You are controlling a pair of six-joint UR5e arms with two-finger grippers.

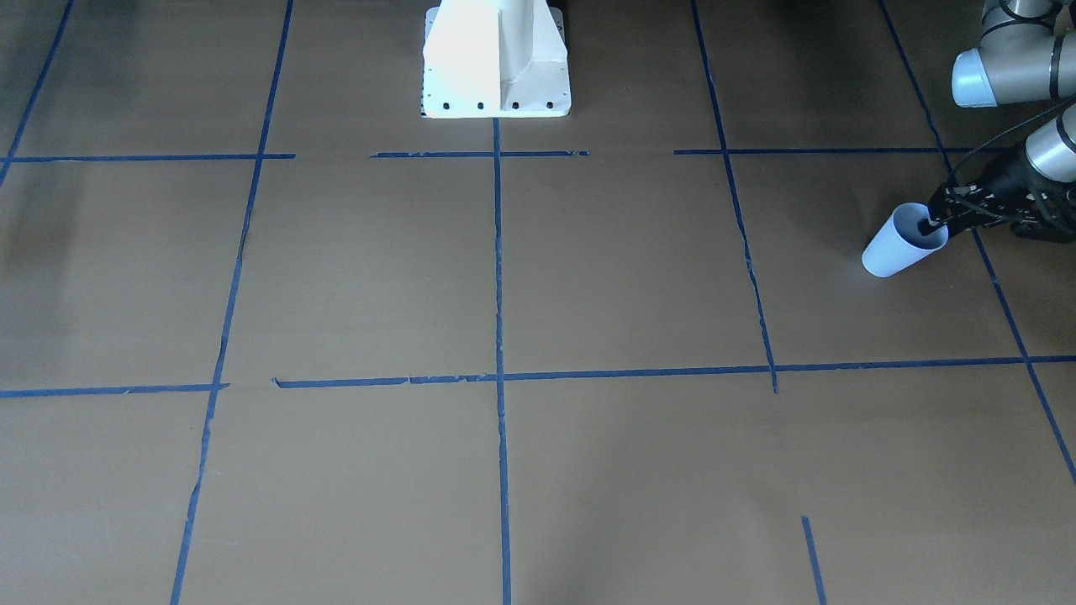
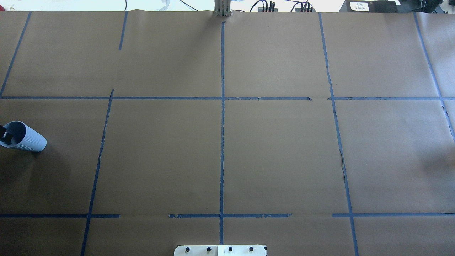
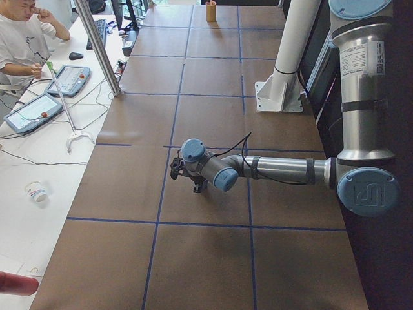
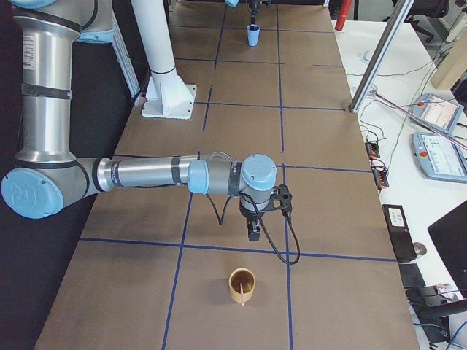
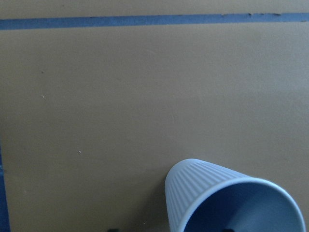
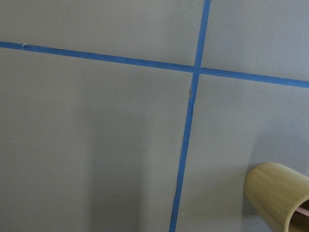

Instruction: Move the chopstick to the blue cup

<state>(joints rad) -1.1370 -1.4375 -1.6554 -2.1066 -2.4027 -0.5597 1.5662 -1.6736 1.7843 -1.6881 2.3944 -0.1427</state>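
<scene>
The pale blue ribbed cup [image 1: 891, 252] is at the table's left end; it also shows in the overhead view [image 2: 30, 140], the left wrist view [image 5: 207, 186] and, far off, the exterior right view [image 4: 253, 34]. My left gripper [image 1: 931, 225] is closing on its rim, one finger inside the cup. The pinkish-red chopstick [image 4: 241, 294] leans in a bamboo cup [image 4: 242, 283] at the table's right end; a sliver of it shows in the right wrist view [image 6: 304, 210]. My right gripper [image 4: 253, 232] hovers just beside the bamboo cup [image 6: 273, 191]; I cannot tell whether it is open or shut.
Brown paper with blue tape lines [image 2: 222, 142] covers the table. The robot's white base [image 1: 496, 59] stands at the table's middle edge. Operators' desks with tablets [image 3: 32, 113] and cables lie beyond the far edge.
</scene>
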